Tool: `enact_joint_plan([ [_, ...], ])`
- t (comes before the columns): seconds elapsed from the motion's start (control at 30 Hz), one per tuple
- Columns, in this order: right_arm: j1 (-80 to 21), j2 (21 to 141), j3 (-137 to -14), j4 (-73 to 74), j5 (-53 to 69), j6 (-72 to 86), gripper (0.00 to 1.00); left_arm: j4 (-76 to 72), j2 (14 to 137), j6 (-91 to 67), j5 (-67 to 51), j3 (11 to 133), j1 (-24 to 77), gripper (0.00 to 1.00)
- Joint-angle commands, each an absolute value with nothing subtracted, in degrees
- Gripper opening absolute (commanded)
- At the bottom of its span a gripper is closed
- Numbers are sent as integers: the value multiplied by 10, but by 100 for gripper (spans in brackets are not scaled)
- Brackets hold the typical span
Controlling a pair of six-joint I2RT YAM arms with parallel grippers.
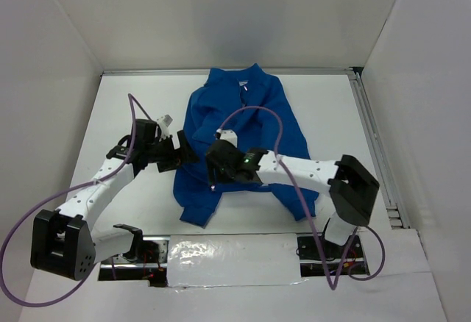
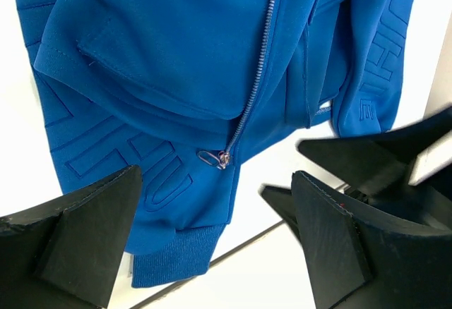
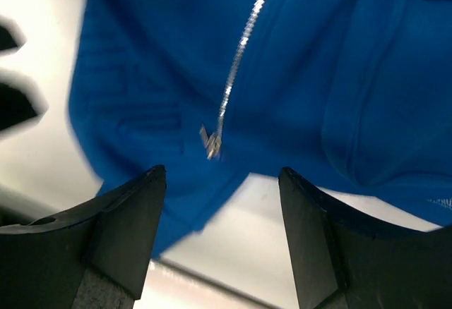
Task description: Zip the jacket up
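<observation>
While both arms reach over the near hem (image 2: 176, 252), the left gripper (image 2: 215, 182) stands spread wide and empty. The right gripper (image 3: 220, 175) is parted too, holding nothing, with the zipper slider (image 3: 211, 143) just beyond its fingertips, low on the front. Farther off, the royal-blue jacket (image 1: 250, 116) lies flat on the white table (image 1: 324, 109), its collar (image 1: 246, 76) toward the far edge.

Raised block letters (image 2: 372, 76) run along the sleeves (image 2: 92, 157) of the jacket (image 2: 169, 48), but no whole word can be read. A tiny white print (image 2: 322, 111) near its hem is too small to read.
</observation>
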State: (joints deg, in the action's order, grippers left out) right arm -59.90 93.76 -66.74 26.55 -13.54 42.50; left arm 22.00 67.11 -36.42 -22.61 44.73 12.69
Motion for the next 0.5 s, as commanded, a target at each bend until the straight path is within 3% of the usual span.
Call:
enact_joint_plan([
  [0.0,-606,996,-720,330,-229,513,72,196,653,-364,-238,442,131,99],
  [0.27,-601,1063,-724,317,-229,537,69,196,644,-361,-225,437,127,99],
  [0.47,-605,1085,-726,337,-237,556,58,192,642,-361,-229,435,127,99],
])
